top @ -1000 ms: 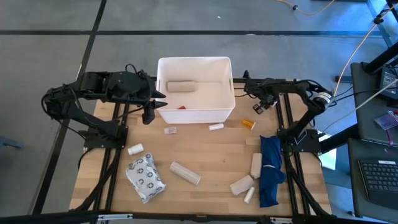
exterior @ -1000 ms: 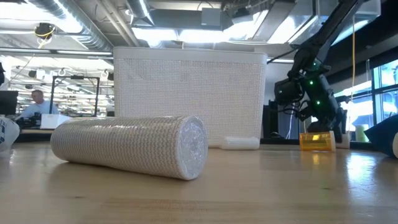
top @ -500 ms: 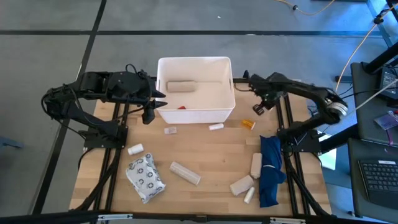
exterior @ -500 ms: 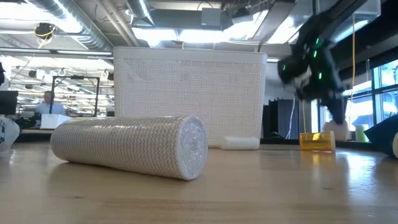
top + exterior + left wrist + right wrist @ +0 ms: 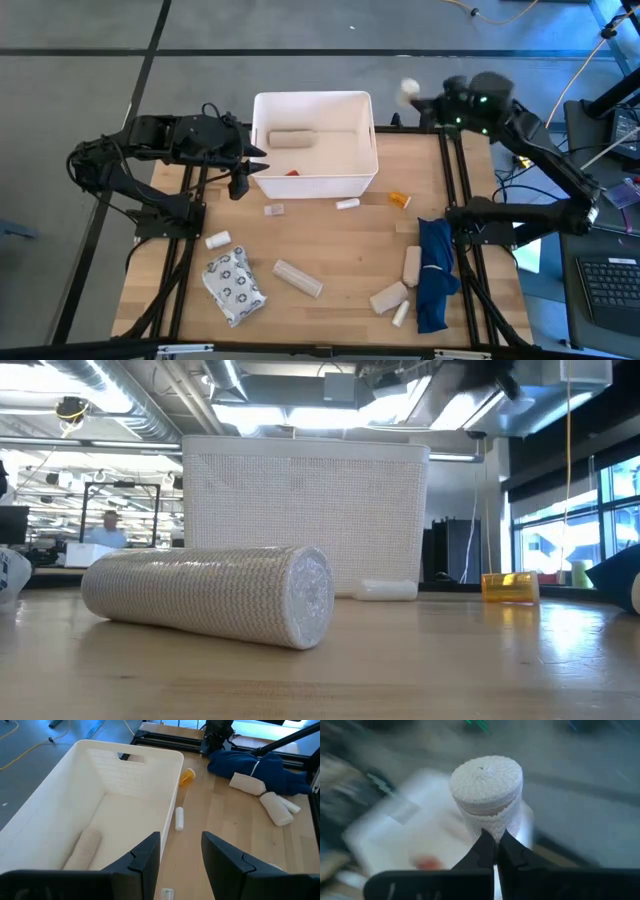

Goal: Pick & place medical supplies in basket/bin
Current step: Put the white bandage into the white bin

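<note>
1. The left gripper hangs just beside the left wall of the white rectangular plastic tub, its two dark fingers spread with nothing between them; I judge this arm only waits, its fingertips just past the rim, over the opening's left edge

2. On the left part of the wooden table lie supplies not yet collected: a small white cylinder, a crinkly grey packet with dark rings and a long beige gauze roll, which fills the front of the low view

3. Inside the tub a beige roll rests near the far wall and a small red thing near the front wall, so part of the task looks done

4. In front of the tub lie a small white packet, a short white tube and, more to the right, a tiny orange bottle

5. The right gripper is high, beyond the tub's far right corner, its fingers pressed together and pinching the edge of a white knitted bandage roll; the roll is in the air, apparently being carried to the tub, and such a thin pinch could let it slip

6. On the right side the long dark-blue cloth lies with three beige and white rolls just beside it
</note>
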Available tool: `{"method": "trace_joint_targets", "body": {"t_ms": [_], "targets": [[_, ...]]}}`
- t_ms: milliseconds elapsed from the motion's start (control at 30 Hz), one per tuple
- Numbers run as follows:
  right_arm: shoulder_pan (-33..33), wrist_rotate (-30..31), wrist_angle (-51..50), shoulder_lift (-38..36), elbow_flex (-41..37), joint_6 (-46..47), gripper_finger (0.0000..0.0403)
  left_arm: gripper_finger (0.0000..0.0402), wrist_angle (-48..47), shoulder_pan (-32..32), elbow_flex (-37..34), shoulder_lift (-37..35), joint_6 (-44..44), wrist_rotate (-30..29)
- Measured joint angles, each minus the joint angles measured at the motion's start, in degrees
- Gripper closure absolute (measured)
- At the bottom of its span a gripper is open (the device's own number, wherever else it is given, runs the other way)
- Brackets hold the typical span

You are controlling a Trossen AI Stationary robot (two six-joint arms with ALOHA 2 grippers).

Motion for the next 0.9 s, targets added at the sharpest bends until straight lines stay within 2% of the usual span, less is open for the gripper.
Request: {"method": "trace_joint_targets", "body": {"t_ms": [133, 233, 467, 600, 833, 900], "targets": [[4.7, -5.5, 12.2, 5.8, 4.3, -4.3, 0.0403, 0.0265, 0.2, 0.0, 0.0, 0.0, 0.0, 0.0], [7.8, -6.2, 13.4, 14.0, 9.3, -8.1, 0.0403, 0.0265, 0.2, 0.0, 0.0, 0.0, -0.6, 0.0], [11.9, -6.1, 8.2, 38.1, 24.7, -18.5, 0.0403, 0.0265, 0.2, 0.0, 0.0, 0.0, -2.2, 0.0], [13.6, -5.9, 2.0, 51.1, 35.5, -23.8, 0.0403, 0.0265, 0.2, 0.0, 0.0, 0.0, -2.2, 0.0], [15.2, 4.8, -12.8, 69.0, 53.9, -32.7, 0.0403, 0.0265, 0.2, 0.0, 0.0, 0.0, -2.2, 0.0], [15.2, 6.0, -15.3, 72.8, 57.7, -33.9, 0.0403, 0.0265, 0.2, 0.0, 0.0, 0.0, -2.5, 0.0]]}}
